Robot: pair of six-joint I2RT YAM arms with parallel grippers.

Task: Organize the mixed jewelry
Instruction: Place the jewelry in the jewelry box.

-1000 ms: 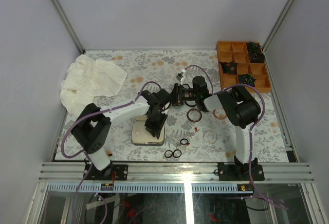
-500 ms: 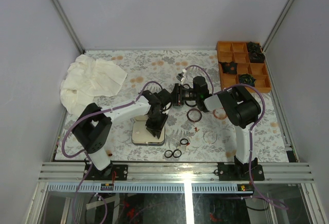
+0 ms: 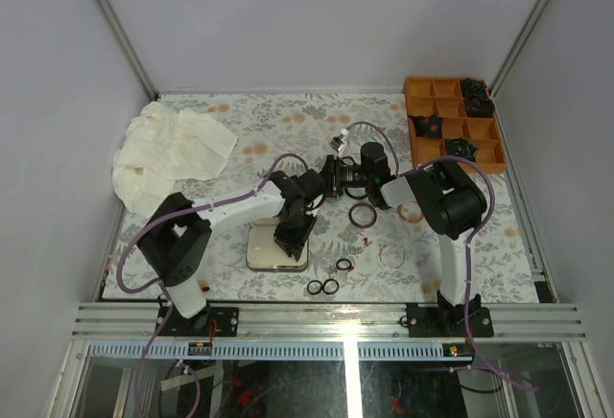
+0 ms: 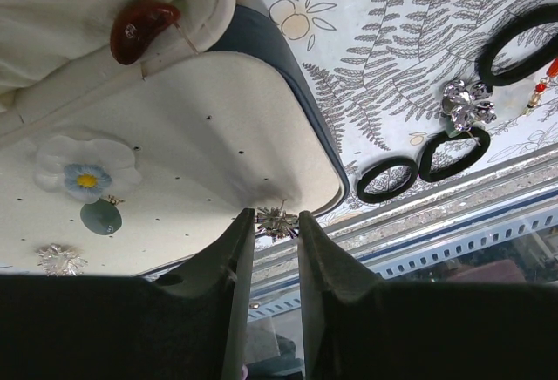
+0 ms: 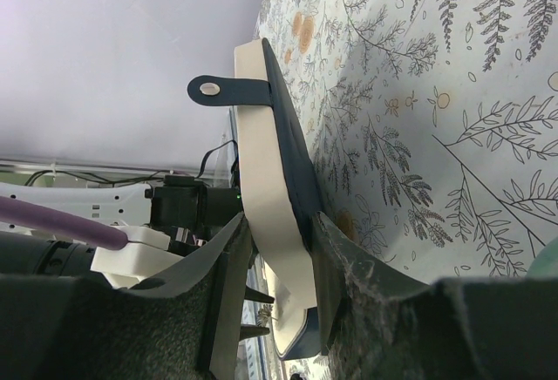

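The dark-shelled case [image 3: 273, 255] lies open on the floral mat. My right gripper [image 3: 332, 179] is part open around its raised lid [image 5: 261, 136], which stands between the right gripper's [image 5: 281, 220] jaws. My left gripper [image 4: 275, 216] hovers at the near corner of the cream tray [image 4: 174, 136], shut on a small silver star-shaped piece [image 4: 277, 222]. The tray holds a white flower piece [image 4: 85, 175], a silver snowflake [image 4: 59, 260] and a red piece [image 4: 139, 24]. On the mat lie black rings [image 3: 322, 287], a larger dark ring [image 3: 362, 215], clear hoops [image 3: 391, 253] and red bits [image 3: 367, 243].
An orange divided tray [image 3: 436, 106] with dark items stands at the back right. A crumpled white cloth [image 3: 171, 150] lies at the back left. A silver flower piece [image 4: 466, 105] rests near the black rings. The metal rail [image 3: 326, 320] runs along the near edge.
The left arm has shifted slightly to the right over the case. The right arm and the lid have stayed put.
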